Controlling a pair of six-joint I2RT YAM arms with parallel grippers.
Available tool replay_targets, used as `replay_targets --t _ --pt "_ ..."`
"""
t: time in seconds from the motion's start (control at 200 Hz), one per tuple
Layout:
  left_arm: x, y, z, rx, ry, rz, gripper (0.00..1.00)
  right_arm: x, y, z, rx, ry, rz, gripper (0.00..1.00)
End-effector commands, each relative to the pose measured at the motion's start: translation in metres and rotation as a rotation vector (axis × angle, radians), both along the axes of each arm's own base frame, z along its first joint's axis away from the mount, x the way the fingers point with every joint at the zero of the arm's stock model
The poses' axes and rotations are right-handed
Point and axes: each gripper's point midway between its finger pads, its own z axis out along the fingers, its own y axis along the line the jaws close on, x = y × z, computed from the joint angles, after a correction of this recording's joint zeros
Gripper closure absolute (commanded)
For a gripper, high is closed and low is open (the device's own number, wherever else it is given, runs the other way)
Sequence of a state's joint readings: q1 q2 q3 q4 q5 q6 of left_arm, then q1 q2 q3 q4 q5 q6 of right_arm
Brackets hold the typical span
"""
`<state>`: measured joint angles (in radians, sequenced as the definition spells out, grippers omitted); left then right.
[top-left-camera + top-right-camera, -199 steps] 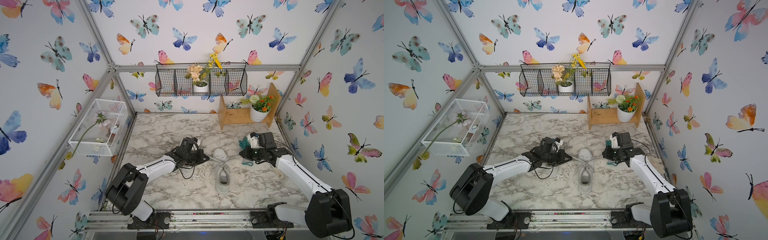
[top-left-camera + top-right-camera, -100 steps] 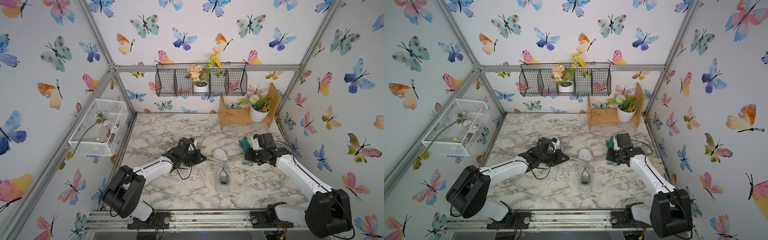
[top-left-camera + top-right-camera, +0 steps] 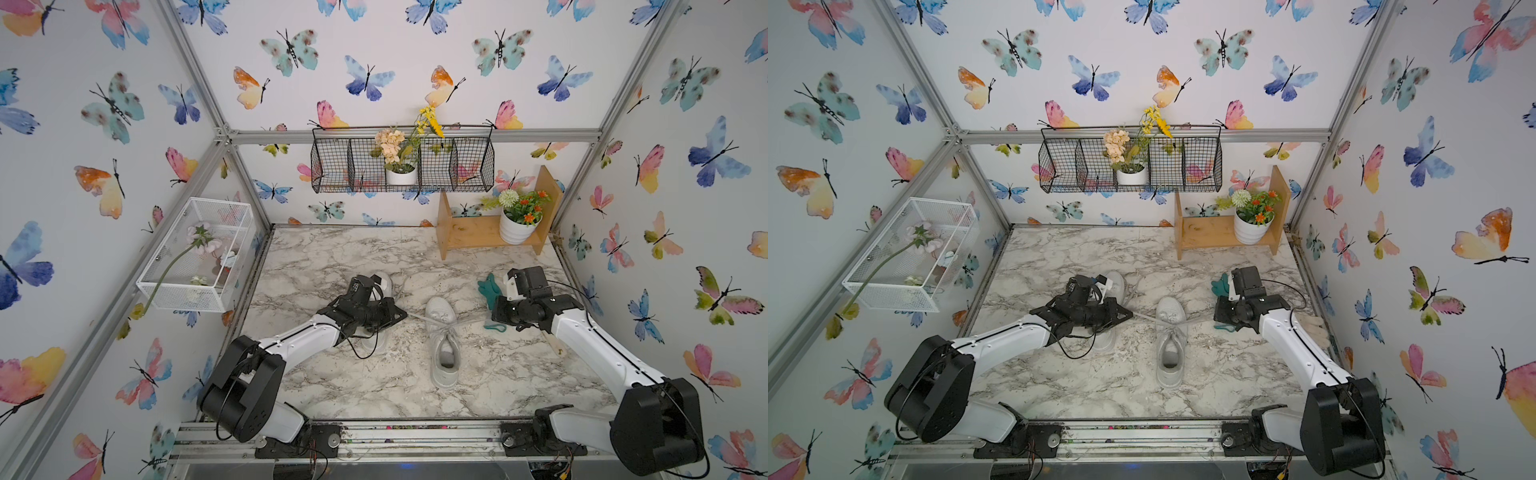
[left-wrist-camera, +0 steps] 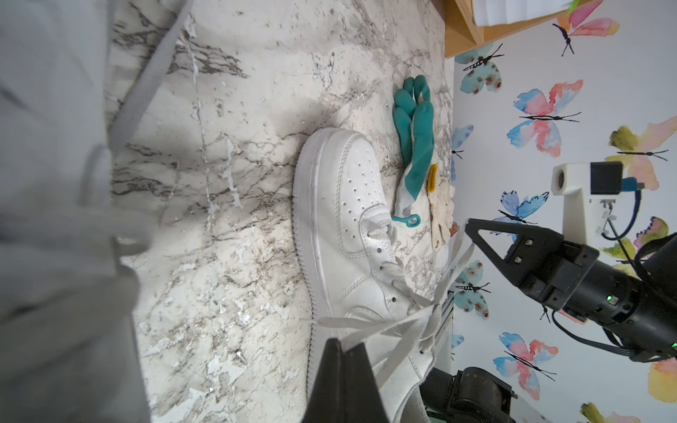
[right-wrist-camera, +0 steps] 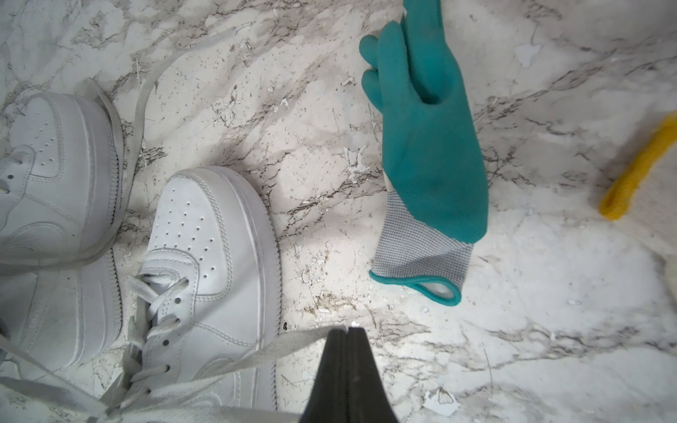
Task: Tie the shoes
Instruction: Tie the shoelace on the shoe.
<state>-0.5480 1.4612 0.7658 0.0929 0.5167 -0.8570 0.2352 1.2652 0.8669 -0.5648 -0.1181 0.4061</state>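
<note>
Your left gripper (image 4: 339,344) is pinched shut on one end of the lace (image 5: 278,348), your right gripper (image 5: 346,331) on the other end, stretching it taut across the shoe (image 3: 444,340) mid-table, toe toward the back wall. The second shoe (image 3: 384,284) sits under your left arm, the glove (image 5: 428,146) beside the right gripper

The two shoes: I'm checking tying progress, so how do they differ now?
The middle shoe lies in full view; the other shoe is mostly hidden under the left arm. The middle shoe's laces stretch sideways, pinched in the left tool and right tool; the other shoe's lace trails loose. Both are white, toes pointing the same way.
</note>
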Motion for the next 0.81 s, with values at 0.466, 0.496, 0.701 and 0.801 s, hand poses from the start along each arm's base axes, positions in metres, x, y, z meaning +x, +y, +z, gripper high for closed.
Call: replay_targets --t 0.466,0.496,0.701,0.801 --pt "0.01 0.015 -0.012 0.061 -0.014 0.061 1.0 0.0 -0.022 -0.006 -0.119 0.019 -0.044 0.98" --pt "0.01 0.016 -0.013 0.062 -0.013 0.062 1.0 0.001 -0.023 -0.006 -0.124 0.02 -0.046 0.98" --pt "0.011 0.013 -0.008 0.048 -0.031 0.047 1.0 0.001 -0.014 -0.003 -0.089 0.014 -0.007 0.98" --pt "0.011 0.007 0.002 0.019 -0.057 0.017 0.87 0.003 0.013 0.012 0.049 -0.054 0.09 0.96"
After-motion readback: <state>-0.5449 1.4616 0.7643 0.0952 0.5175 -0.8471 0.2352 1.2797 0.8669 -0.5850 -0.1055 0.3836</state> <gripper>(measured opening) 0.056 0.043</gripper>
